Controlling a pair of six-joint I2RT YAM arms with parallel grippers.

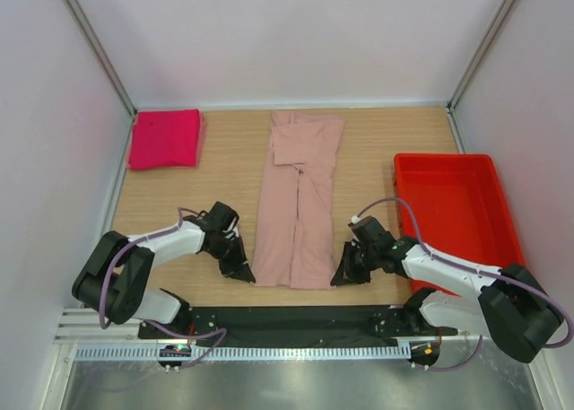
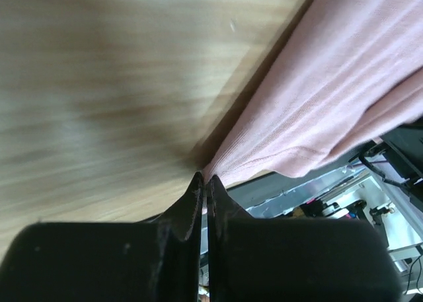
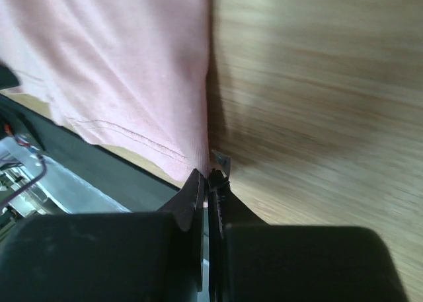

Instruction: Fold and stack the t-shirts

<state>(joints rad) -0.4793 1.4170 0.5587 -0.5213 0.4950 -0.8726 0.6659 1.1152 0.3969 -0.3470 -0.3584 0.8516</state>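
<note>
Bright, even light from above in the top view, soft shadows beside the pale pink shirt (image 1: 298, 204), dull sheen on the metal strip (image 1: 287, 388), 2 wrist views dimmer, wooden table (image 2: 99, 84) smeared with blur, black fingers (image 2: 188, 213) out of focus.

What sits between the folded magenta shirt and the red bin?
The pale pink shirt, laid out lengthwise with a gripper at each near corner; the top view shows it.

I see pale pink shirt (image 1: 296, 208), matt fine-knit cloth; magenta shirt (image 1: 165, 139), matt cloth; table (image 1: 224, 172), smooth wood-grain; red bin (image 1: 448, 204), glossy plastic
</note>
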